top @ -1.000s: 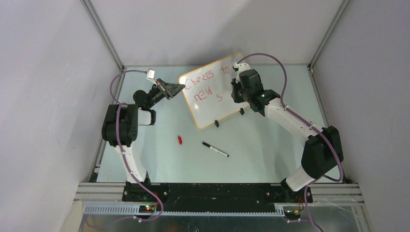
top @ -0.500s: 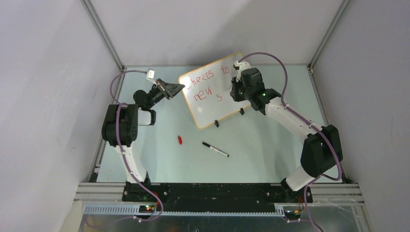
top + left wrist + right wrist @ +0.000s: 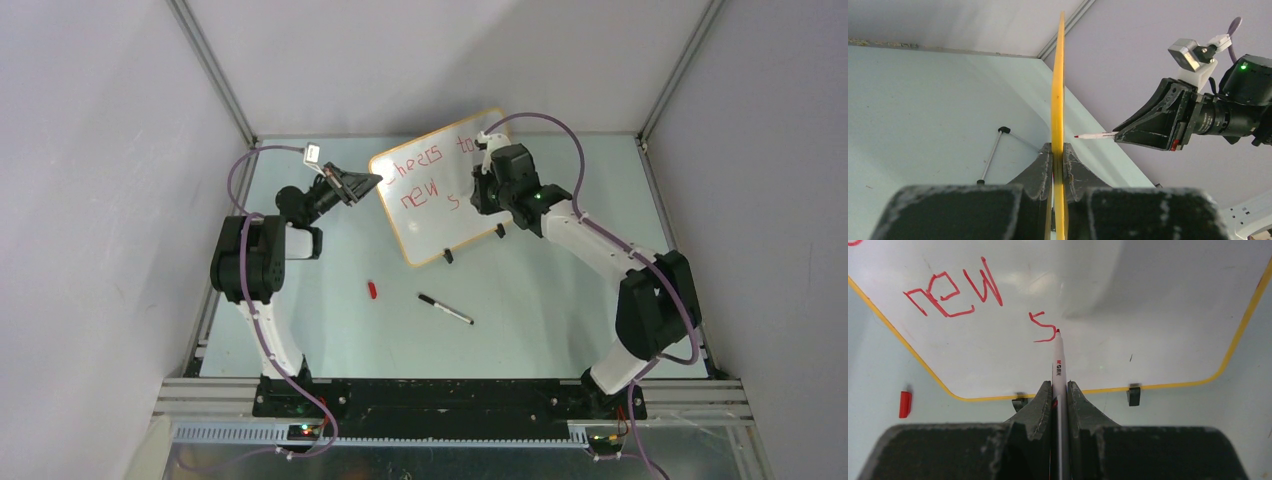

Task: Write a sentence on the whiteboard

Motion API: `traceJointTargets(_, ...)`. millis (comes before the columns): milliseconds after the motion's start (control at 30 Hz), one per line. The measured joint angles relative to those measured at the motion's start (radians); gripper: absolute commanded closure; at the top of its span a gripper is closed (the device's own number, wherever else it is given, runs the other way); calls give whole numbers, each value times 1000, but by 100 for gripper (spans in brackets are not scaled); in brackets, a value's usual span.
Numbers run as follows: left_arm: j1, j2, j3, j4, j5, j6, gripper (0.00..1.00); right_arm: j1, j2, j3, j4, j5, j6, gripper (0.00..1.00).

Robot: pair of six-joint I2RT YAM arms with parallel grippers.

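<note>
Whiteboard (image 3: 445,232) stands on its feet near the bench's far edge, mid-width. Sentence (image 3: 421,190) so far reads "Cheers to new s". Left pincer (image 3: 375,181) pinches the board's left rim. Right pincer (image 3: 1059,385) is clamped on red marker (image 3: 1058,365), tip just beside the "s". Red cap (image 3: 372,290) and black pen (image 3: 446,309) lie mid-bench.

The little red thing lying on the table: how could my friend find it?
Find the whiteboard standing on the pale green table. On the table in front of its nearest corner, not touching it, lies the red cap. The black-and-white pen beside it is long and thin; the cap is short, stubby and all red.
</note>
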Motion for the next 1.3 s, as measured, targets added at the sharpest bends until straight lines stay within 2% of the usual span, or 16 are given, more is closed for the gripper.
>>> traceJointTargets(1300, 0, 0, 0, 0, 0, 0, 98, 16, 64, 66, -15, 27, -11, 100)
